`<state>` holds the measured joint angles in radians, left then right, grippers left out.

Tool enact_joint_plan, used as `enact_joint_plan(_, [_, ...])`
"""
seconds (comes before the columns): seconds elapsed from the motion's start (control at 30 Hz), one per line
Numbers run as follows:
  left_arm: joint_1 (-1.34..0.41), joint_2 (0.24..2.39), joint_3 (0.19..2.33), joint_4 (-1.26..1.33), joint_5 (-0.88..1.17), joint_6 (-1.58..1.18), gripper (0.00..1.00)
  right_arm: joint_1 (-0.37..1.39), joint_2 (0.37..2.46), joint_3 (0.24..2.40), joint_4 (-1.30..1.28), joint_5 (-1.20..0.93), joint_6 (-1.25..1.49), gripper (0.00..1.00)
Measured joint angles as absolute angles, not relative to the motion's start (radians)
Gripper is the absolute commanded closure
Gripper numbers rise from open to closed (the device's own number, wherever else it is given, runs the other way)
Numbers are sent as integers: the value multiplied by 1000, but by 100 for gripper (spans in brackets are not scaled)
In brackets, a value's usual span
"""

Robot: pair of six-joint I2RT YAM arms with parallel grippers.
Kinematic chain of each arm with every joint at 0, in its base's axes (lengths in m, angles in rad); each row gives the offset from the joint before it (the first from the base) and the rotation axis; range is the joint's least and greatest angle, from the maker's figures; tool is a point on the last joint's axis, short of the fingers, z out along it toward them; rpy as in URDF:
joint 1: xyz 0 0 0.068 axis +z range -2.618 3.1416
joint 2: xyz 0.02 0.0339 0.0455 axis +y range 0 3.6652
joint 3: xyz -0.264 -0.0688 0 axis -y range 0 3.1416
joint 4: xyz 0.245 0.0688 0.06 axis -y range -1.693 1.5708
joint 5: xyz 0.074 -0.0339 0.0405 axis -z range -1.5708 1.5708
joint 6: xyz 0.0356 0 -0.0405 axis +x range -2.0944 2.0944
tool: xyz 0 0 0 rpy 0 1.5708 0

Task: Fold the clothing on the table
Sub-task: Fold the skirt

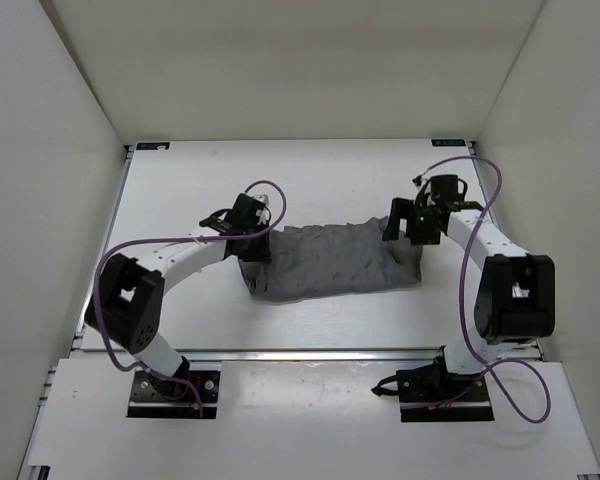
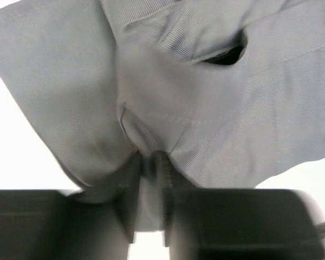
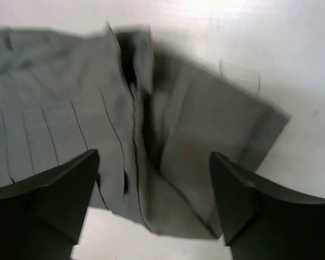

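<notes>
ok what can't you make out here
Top view: left end of the skirt hidden under the left gripper.
Left wrist view: fingers blurred; pinching the skirt or just touching it, cannot tell.
Right wrist view: skirt edges motion-blurred; right gripper covers its near corners.

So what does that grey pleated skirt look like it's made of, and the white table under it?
The mid-grey pleated skirt looks like soft, matte woven cloth: fine diagonal weave lines and stitched seams show close up, and it bunches limply; which fibre, I cannot tell. The flat white tabletop looks like hard, smooth, matte board, perhaps laminate or paint: no grain shows.
</notes>
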<state>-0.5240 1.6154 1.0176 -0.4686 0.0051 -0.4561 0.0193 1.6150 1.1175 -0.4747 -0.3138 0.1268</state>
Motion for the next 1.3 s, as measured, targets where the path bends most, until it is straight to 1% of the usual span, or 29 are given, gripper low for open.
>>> enact_joint_plan(0.03, [-524, 1599, 1018, -467, 4, -458, 62, 18, 1591, 1077, -478, -314, 127, 11])
enact_joint_plan(0.13, [-490, 1562, 1020, -466, 3, -458, 50, 3, 1523, 971, -491, -322, 127, 9])
enact_joint_plan(0.17, [-476, 1557, 1023, -467, 3, -455, 43, -5, 1505, 946, -493, -323, 128, 8])
enact_joint_plan(0.2, [-464, 1555, 1026, -467, 2, -449, 38, -11, 1490, 925, -493, -323, 128, 6])
enact_joint_plan(0.23, [-452, 1554, 1028, -467, -1, -447, 36, -14, 1476, 908, -492, -322, 130, 5])
enact_joint_plan(0.37, [-445, 1554, 1024, -469, -8, -443, 36, -14, 1440, 881, -480, -305, 130, 3])
enact_joint_plan(0.43, [-456, 1553, 1014, -464, -8, -445, 40, -11, 1433, 876, -463, -298, 130, 3])
enact_joint_plan(0.5, [-467, 1552, 1002, -463, -4, -447, 42, -10, 1435, 869, -444, -297, 130, 3])
enact_joint_plan(0.63, [-476, 1552, 997, -467, 10, -446, 42, -10, 1467, 858, -426, -300, 131, 2])
enact_joint_plan(0.83, [-475, 1552, 997, -467, 10, -442, 46, 6, 1523, 852, -415, -266, 130, 6])
enact_joint_plan(1.03, [-483, 1577, 1005, -467, 10, -433, 48, 7, 1555, 853, -402, -252, 126, 22])
enact_joint_plan(1.13, [-496, 1611, 1012, -468, 9, -430, 51, 10, 1565, 858, -398, -245, 125, 35])
enact_joint_plan(1.17, [-502, 1624, 1015, -471, 9, -429, 54, 14, 1571, 861, -395, -242, 125, 44])
enact_joint_plan(1.2, [-507, 1637, 1018, -471, 9, -429, 56, 15, 1576, 864, -394, -240, 122, 51])
enact_joint_plan(1.23, [-510, 1652, 1023, -473, 8, -427, 63, 18, 1584, 866, -390, -239, 122, 55])
enact_joint_plan(1.3, [-515, 1682, 1029, -473, 9, -430, 85, 24, 1597, 873, -385, -234, 126, 66])
